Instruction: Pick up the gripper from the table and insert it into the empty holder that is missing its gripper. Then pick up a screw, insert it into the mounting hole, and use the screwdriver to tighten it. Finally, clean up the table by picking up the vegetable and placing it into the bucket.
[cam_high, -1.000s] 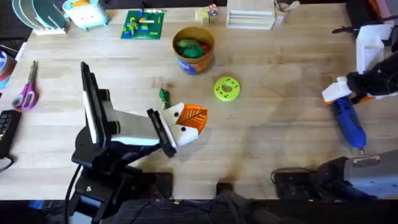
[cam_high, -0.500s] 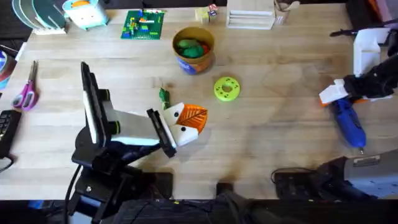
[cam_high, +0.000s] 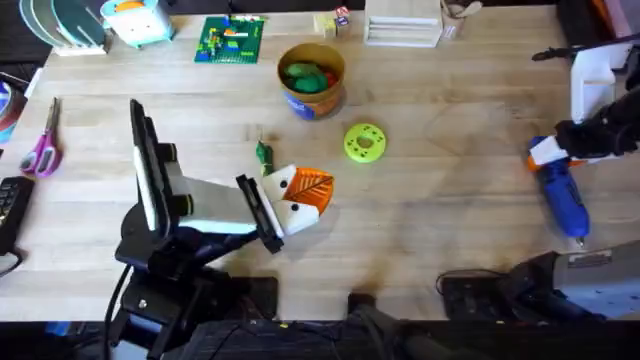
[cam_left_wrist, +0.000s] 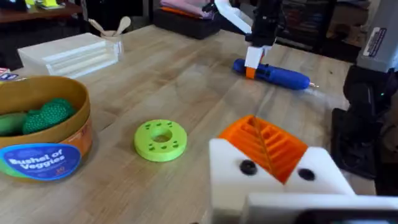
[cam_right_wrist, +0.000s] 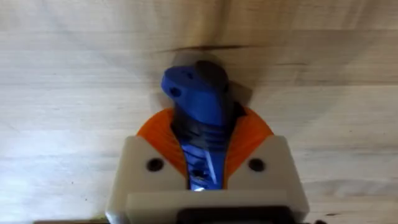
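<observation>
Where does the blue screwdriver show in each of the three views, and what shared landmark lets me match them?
Overhead: screwdriver lies at the far right of the table, the right pincer on its rear end.
Left wrist: it lies far off across the table, the right pincer on it.
Right wrist: it sits between the orange pads.
Landmark: lime disc, in two of the views.

A robotics lab workbench: a pale wooden table (cam_high: 450, 140) with two robot arm bases at the lower frame, toys along the top edge, scissors (cam_high: 42, 150) at left, cluttered dark shelving behind.
</observation>
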